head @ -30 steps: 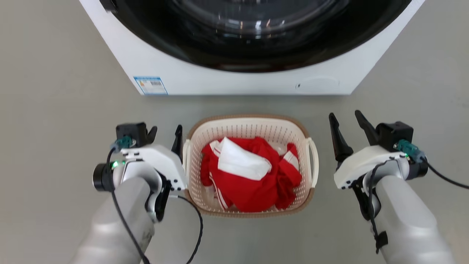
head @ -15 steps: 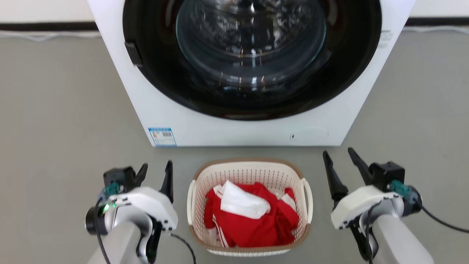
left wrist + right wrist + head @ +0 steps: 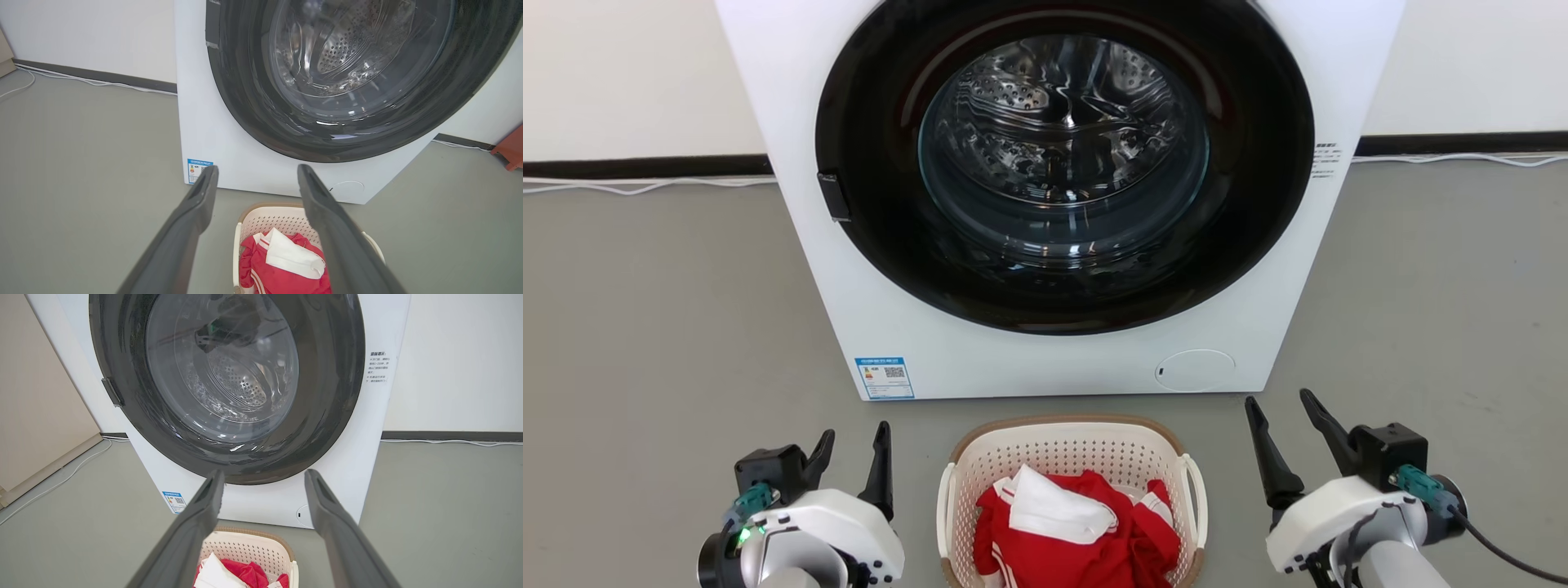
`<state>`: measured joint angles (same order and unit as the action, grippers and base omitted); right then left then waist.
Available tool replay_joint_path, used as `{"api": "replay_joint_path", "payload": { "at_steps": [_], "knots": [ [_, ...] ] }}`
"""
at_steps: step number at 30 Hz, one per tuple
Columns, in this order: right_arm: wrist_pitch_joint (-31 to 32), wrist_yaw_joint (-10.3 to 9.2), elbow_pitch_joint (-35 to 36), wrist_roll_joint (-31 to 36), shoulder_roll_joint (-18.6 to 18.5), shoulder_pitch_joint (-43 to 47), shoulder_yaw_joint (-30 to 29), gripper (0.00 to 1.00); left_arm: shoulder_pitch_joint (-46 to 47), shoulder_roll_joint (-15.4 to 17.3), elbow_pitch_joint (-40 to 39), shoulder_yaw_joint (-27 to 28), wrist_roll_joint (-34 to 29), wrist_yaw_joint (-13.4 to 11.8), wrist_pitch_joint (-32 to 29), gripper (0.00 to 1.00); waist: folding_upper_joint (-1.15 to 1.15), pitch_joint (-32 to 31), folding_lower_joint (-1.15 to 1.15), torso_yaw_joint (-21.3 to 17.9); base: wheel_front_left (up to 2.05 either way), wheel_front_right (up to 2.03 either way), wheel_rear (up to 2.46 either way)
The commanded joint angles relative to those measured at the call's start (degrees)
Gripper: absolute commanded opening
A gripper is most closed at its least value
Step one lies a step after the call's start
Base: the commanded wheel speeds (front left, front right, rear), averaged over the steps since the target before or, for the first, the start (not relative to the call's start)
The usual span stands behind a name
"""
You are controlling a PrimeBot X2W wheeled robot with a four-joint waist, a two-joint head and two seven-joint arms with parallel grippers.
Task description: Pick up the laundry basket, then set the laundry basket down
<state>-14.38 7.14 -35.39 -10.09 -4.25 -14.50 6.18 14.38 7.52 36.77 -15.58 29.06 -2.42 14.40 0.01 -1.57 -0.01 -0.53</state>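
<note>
Tools both stand wide and empty: our left tool hovers near the left side of the laundry basket, and our right tool hangs off the basket's right side, neither touching it. We see the laundry basket upright on the grey floor between them, its near end cut off by the head view's bottom edge. Inside it lies a crumpled red garment with white stripes, with a white cloth on top. Just beyond the basket stands a white washing machine, its round dark door facing us and the steel drum showing through the glass. On the machine's front, a blue label sits beyond the basket's left corner and a round cover beyond its right. Farthest behind the basket, a white cable runs along the dark baseboard.
</note>
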Motion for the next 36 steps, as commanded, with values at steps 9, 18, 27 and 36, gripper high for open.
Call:
{"api": "replay_joint_path", "payload": {
  "at_steps": [9, 18, 27, 36],
  "knots": [
    [-0.62, 0.35, 3.52, 0.02, -0.26, 2.34, 0.23, 1.0, -3.22, -0.52, -5.15, 5.99, -2.86, 0.92, 0.6, 1.0, -0.01, -1.46, 0.01, -0.98, 0.0, 0.0, 0.0],
    [-0.62, 0.35, 4.2, 0.2, -0.11, 3.14, -0.61, 1.0, -4.73, -1.1, -6.33, 7.87, -4.63, 1.19, 0.6, 1.0, -0.01, -1.54, 0.01, -1.03, 0.0, 0.0, 0.0],
    [0.14, -0.05, 1.98, -0.03, 0.22, 4.45, -2.1, 0.0, -6.22, -2.3, -4.0, 6.41, -5.32, 0.97, -0.13, 0.0, -0.01, -1.35, 0.01, -1.01, 0.0, 0.0, 0.0],
    [1.61, -0.03, 0.78, -4.4, 0.69, 6.92, -2.88, 0.0, -8.52, -2.84, -2.74, 7.19, -1.66, 1.44, -1.56, 0.0, -0.01, -1.31, 0.13, -0.93, 0.0, 0.0, 0.0]
  ]
}}
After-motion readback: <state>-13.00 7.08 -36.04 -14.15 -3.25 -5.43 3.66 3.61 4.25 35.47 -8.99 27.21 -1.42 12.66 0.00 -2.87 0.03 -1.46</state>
